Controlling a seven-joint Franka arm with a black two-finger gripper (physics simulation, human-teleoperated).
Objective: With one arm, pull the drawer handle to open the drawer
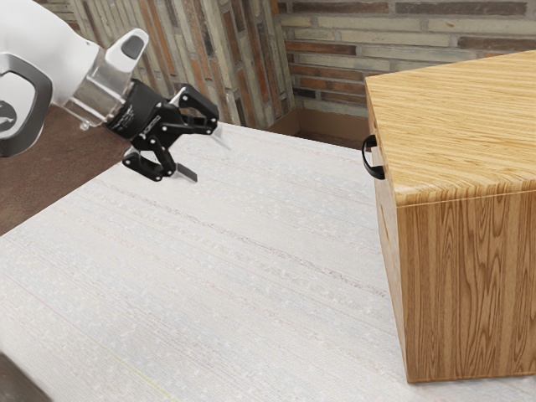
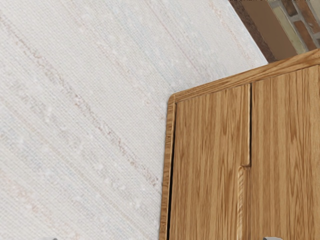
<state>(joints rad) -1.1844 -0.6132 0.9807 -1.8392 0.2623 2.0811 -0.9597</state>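
Black two-finger gripper (image 1: 207, 158) spread, empty — we're well apart from curved black drawer handle (image 1: 371, 157); reach, grasp, pull all left.

Boxy light-oak wooden drawer cabinet (image 1: 469, 251): bold grain, smooth, faint satin sheen. Small black loop handle (image 1: 365, 157): looks like smooth plastic, slightly glossy. Pale whitewashed tabletop (image 1: 209, 276): matt, fine streaky texture, roughish. Black two-finger gripper (image 1: 209, 159): matt plastic, grey metallic-looking tips. White arm shell (image 1: 50, 50): glossy. Brick wall (image 1: 402, 33): rough, matt.
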